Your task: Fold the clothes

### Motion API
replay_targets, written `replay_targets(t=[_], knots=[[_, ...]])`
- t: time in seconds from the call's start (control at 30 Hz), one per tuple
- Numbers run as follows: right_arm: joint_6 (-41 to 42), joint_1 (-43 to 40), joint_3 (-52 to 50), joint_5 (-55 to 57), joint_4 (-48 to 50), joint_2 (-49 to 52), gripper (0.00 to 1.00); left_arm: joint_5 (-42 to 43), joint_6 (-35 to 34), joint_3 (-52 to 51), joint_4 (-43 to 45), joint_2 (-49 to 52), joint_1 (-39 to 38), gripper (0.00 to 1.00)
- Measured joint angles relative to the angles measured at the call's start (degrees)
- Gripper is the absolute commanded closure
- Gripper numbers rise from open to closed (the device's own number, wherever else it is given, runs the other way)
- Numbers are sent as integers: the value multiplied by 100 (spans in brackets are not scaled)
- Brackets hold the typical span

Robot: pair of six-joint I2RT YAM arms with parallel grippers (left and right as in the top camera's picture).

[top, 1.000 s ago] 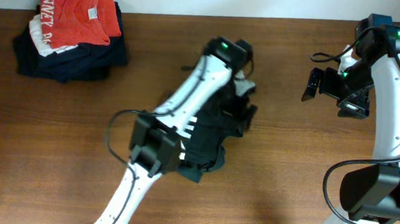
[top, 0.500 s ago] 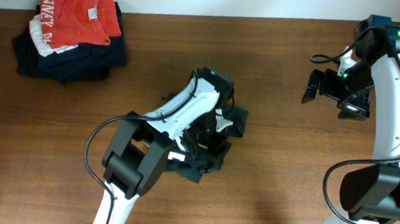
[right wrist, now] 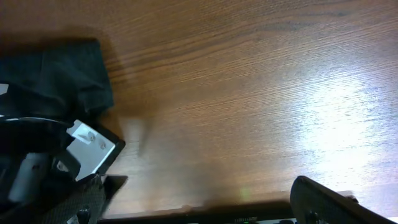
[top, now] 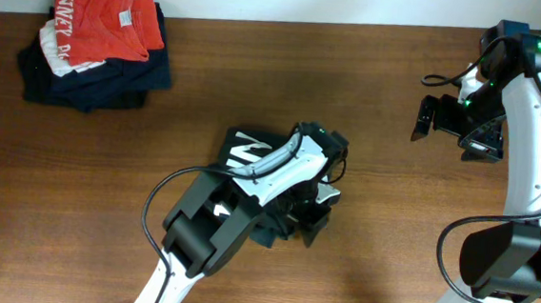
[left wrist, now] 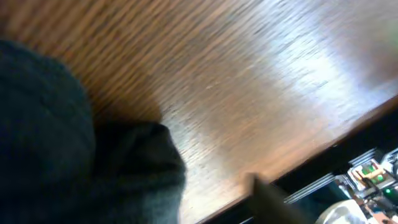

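Note:
The clothes, a black T-shirt [top: 263, 226], lie crumpled mid-table with a flap of white letters [top: 247, 150] showing. My left gripper [top: 312, 207] points down at the shirt's right edge, its body partly covering the cloth. In the left wrist view, dark fabric [left wrist: 68, 149] fills the left side. One blurred finger [left wrist: 268, 200] shows over the wood, and the other is hidden, so the jaws' state is unclear. My right gripper [top: 437, 116] hangs open over bare table at the back right. Its fingers stand wide apart around nothing [right wrist: 199, 186], and the shirt [right wrist: 59, 74] lies to the far left.
A folded pile stands at the back left: a red-orange shirt [top: 108, 21] on dark navy garments [top: 94, 77]. The left arm [top: 199, 223] lies across the shirt from the front edge. The table's front edge [left wrist: 311, 158] is close to the left gripper.
My left gripper has swept from the back of the shirt toward the front. The cloth shifted with it, and a white-lettered flap now shows. The right arm has not moved.

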Motion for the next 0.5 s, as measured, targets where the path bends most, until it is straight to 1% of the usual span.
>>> replay_targets(t=[0.1,0.17,0.2,0.23,0.33,0.43,0.5], knots=[[-22,0,0,2,0,0,1,-7,-4,-9,-520,96,4,100],[-39,0,0,20,2,0,1,31,48,-4,-1108,101,4,100],[-39,0,0,20,0,0,1,118,129,7,-1408,101,4,81],[-44,0,0,22,0,0,1,223,227,13,-1615,105,4,47],[-44,0,0,22,0,0,1,446,411,50,-1655,105,4,40],[-44,0,0,22,0,0,1,553,452,55,-1661,105,4,38],[-42,0,0,22,4,0,1,588,452,79,-1665,70,20,31]])
